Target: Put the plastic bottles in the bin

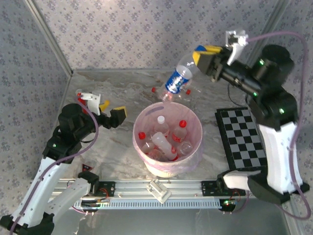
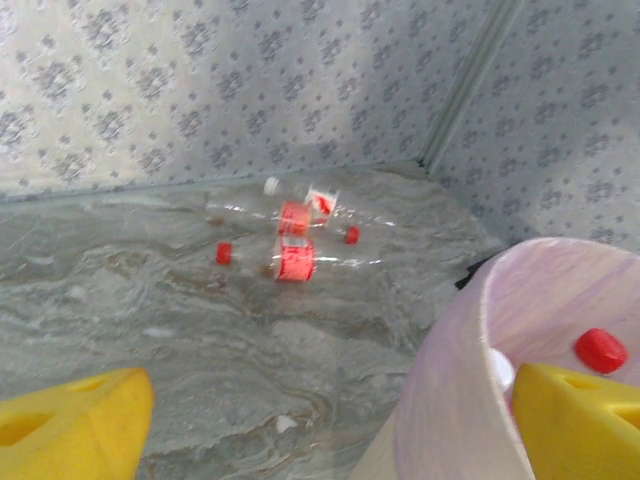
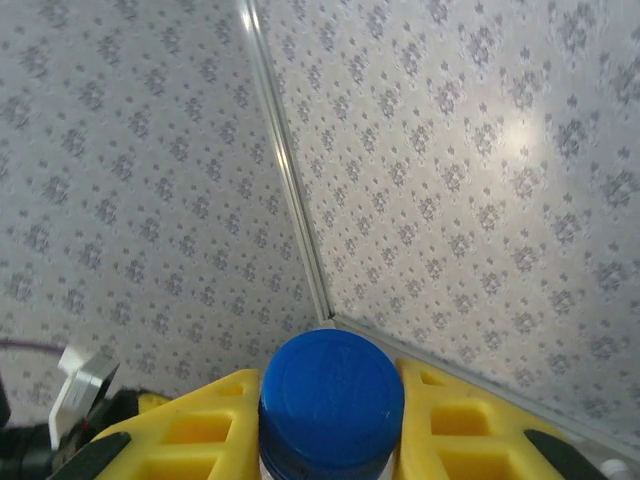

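One blue-label bottle (image 1: 178, 78), pinched at its cap end by right gripper (image 1: 209, 58), hangs raised behind bin (image 1: 168, 169), likely for dropping; left gripper (image 1: 111, 109) spread, empty, beside bin.

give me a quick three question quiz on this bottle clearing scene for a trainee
1. True or false: the right gripper is shut on a clear plastic bottle with a blue label and blue cap, raised above the table.
2. Multiple choice: the left gripper is A) open and empty, B) shut on a bottle, C) shut on a loose red cap.
3. Fill in: the clear plastic bottles lying on the grey marble-pattern table, beyond the round cream-white bin with a pink liner, carry ___ labels.

Key: 1 true; 2 A; 3 red.
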{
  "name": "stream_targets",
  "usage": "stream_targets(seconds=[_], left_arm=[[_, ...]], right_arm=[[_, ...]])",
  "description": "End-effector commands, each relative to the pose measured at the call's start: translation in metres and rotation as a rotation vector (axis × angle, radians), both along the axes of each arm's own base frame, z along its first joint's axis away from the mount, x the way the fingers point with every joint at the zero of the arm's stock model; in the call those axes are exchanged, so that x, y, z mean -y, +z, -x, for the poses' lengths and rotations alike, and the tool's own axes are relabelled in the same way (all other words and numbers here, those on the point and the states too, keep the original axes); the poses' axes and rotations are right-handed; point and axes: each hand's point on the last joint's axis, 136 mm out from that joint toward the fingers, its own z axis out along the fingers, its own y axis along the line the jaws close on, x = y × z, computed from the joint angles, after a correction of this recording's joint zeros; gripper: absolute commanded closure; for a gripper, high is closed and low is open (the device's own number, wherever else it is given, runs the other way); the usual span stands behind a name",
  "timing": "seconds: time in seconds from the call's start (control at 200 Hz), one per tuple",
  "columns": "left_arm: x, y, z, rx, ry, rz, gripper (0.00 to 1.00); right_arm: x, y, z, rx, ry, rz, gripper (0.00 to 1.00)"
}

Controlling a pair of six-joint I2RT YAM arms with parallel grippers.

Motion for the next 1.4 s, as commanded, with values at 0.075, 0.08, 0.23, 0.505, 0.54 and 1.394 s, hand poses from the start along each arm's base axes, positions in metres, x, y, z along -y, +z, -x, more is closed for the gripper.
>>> stream_targets(seconds=[0.075,0.08,0.23,0.505,0.54,1.394], left_arm=[[0.033,0.012,-0.001,-0.041,-0.094,-0.025,0.13],[0.034,0.011,-0.002,-0.043,-0.092,-0.032,0.13],[0.056,0.004,-0.003,-0.035,-0.111,-0.169,0.14],[0.077,-0.021,-0.011,-0.064,-0.108,-0.327,0.25],[0.080,-0.022,-0.012,-0.067,-0.113,-0.333,0.28],[0.085,-0.048,-0.025,-0.125,-0.057,-0.407,0.85]], right_arm=[[-0.013,-0.066,0.007,0.004,0.035,0.274,0.92],[-0.013,-0.067,0.008,0.008,0.035,0.279,0.93],[-0.033,-0.093,0.006,0.039,0.111,0.352,0.97],[-0.053,-0.128,-0.010,-0.007,0.175,0.394,0.99],[-0.056,-0.134,-0.011,-0.017,0.186,0.396,0.99],[-0.091,-0.309,0.036,-0.264,0.389,0.559,1.00]])
